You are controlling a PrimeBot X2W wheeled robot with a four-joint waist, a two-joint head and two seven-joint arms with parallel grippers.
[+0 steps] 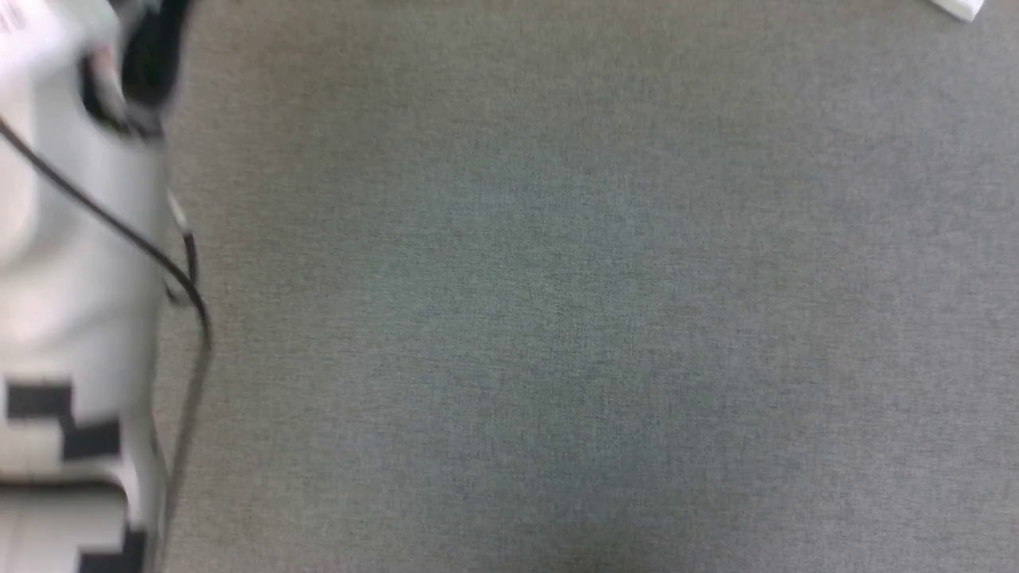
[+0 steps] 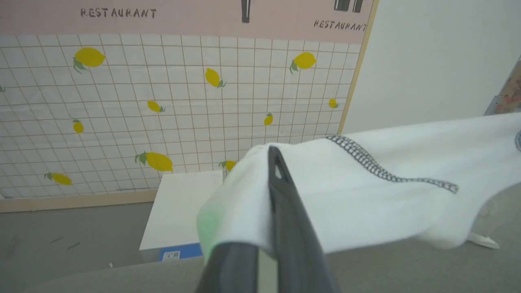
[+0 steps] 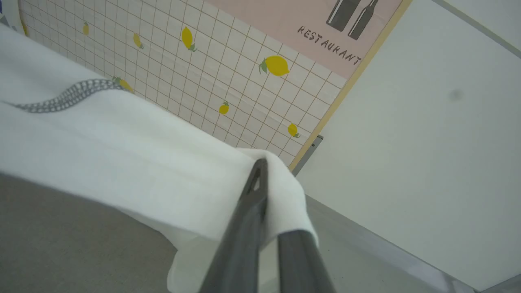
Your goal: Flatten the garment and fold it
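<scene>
L gripper (image 2: 270, 179): jaws closed on a bunched edge of the garment (image 2: 366, 195), near a zigzag-stitched seam. R gripper (image 3: 268, 191): jaws likewise clamped on the opposite edge. Garment hangs stretched btwn both arms, raised off the grey worktop (image 1: 557, 318), lower part drooping toward it. Step in hand, est.: flattening, i.e. spreading prior to lay-down. Next move req.: lower both arms evenly, keep tension, lay cloth flat w/o wrinkles. Beyond: white box (image 2: 183, 211), then lemon-tile wall (image 2: 163, 101).
</scene>
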